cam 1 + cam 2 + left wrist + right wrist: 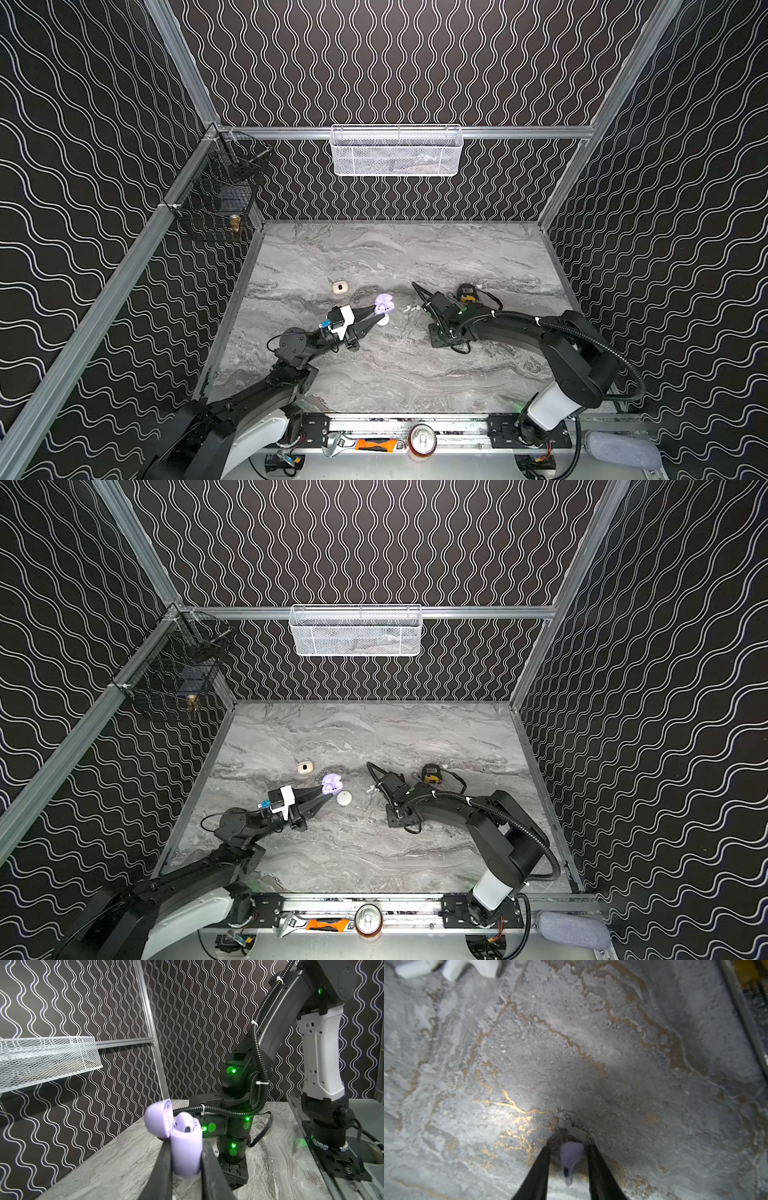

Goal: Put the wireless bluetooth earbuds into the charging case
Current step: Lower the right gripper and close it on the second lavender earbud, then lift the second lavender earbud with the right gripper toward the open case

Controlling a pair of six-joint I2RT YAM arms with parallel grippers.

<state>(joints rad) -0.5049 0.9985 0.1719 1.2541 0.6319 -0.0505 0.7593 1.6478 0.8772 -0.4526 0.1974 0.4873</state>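
My left gripper (186, 1148) is shut on the lilac charging case (187, 1159), held well above the table in both top views (383, 303) (331, 783). Its lid (155, 1120) stands open and one lilac earbud (184, 1121) sits inside. My right gripper (569, 1147) points down at the marble table, open, with a second lilac earbud (571, 1155) lying between its fingers; one finger is close against it and a gap shows on the other side. Two white stemmed earbuds (409, 308) (446, 968) lie between the two arms.
A closed white case (344, 798) lies under the left fingers. A beige case (340, 287) sits farther back. A yellow tape measure (466, 293) lies behind the right wrist. A white mesh basket (395, 151) and a black wire basket (216, 195) hang on the walls.
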